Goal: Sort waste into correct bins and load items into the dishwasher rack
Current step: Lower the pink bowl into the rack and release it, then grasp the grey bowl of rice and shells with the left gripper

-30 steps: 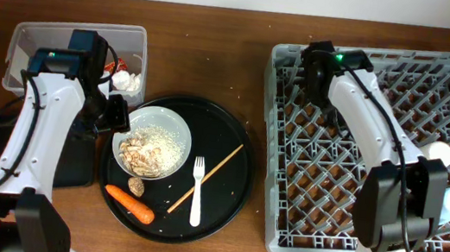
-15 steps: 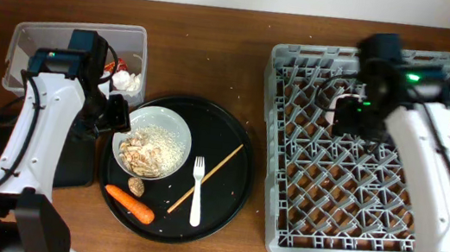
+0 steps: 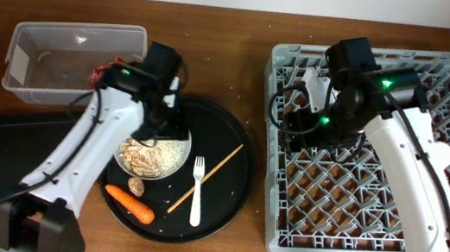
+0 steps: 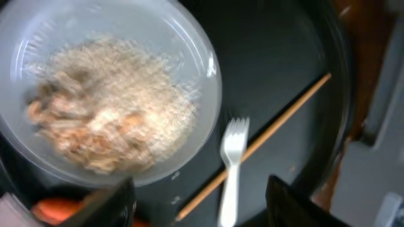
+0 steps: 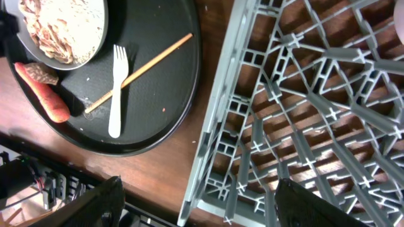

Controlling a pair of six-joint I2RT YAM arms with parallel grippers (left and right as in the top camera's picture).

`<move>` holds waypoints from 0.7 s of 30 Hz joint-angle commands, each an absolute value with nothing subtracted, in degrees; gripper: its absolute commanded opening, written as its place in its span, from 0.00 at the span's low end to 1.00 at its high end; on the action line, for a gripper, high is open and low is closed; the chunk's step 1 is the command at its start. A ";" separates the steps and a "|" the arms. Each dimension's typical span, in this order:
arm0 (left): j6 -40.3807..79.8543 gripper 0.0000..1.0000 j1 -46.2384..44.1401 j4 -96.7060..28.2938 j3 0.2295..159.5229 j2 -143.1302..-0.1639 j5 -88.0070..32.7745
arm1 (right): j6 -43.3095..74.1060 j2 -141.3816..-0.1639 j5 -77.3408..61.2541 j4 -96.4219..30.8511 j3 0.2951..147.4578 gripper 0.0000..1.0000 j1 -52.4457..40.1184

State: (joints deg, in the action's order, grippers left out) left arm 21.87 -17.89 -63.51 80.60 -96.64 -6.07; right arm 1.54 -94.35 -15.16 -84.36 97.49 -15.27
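On the wooden table, black tray beside grey rack, left tool open, right tool open.

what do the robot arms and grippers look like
The left arm and the right arm both have smooth white shells on the long links, with chunky black joints and wrist blocks. Small green lights glow on the black parts, and thin black cables run alongside the links. The left gripper and the right gripper have dark, blunt fingers. No lettering is readable.
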 commanded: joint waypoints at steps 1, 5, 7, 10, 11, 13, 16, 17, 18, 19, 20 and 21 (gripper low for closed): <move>30.79 0.65 -21.91 -57.30 77.47 -99.13 -6.63 | 2.42 -94.02 -14.11 -85.10 97.54 0.80 -15.38; 31.51 0.64 -23.97 -50.94 77.45 -105.32 -5.98 | 2.42 -94.02 -14.11 -86.21 97.54 0.80 -15.35; 31.53 0.64 -23.97 -49.28 77.45 -108.33 -5.98 | 2.42 -94.02 -14.11 -86.24 97.54 0.80 -15.38; 31.53 0.64 -23.97 -46.57 77.45 -112.57 -6.04 | 2.39 -94.02 -14.09 -86.50 97.54 0.80 -15.35; 31.62 0.64 -23.97 -46.11 77.45 -113.58 -6.04 | 2.37 -94.02 -14.09 -86.48 97.54 0.80 -15.38; 31.70 0.64 -23.97 -45.41 77.45 -114.74 -6.04 | 2.37 -94.02 -14.09 -86.48 97.54 0.80 -15.35; 31.68 0.64 -23.97 -45.01 77.43 -115.26 -6.20 | 2.35 -94.02 -14.09 -86.39 97.54 0.80 -15.35; 31.68 0.64 -23.97 -44.99 77.28 -115.57 -6.15 | 2.35 -94.02 -14.09 -86.39 97.54 0.80 -15.38; 31.68 0.64 -23.97 -45.04 76.99 -116.25 -5.28 | 2.35 -94.02 -14.09 -86.50 97.54 0.80 -15.35; 31.68 0.64 -23.97 -45.08 76.84 -116.97 -4.45 | 2.35 -94.02 -14.09 -86.67 97.54 0.80 -15.35; 31.68 0.64 -23.97 -45.36 76.84 -117.71 -4.45 | 2.35 -94.02 -14.09 -86.76 97.54 0.80 -15.38; 31.68 0.63 -23.97 -45.84 76.84 -117.80 -4.03 | 2.35 -94.02 -14.09 -86.76 97.54 0.80 -15.38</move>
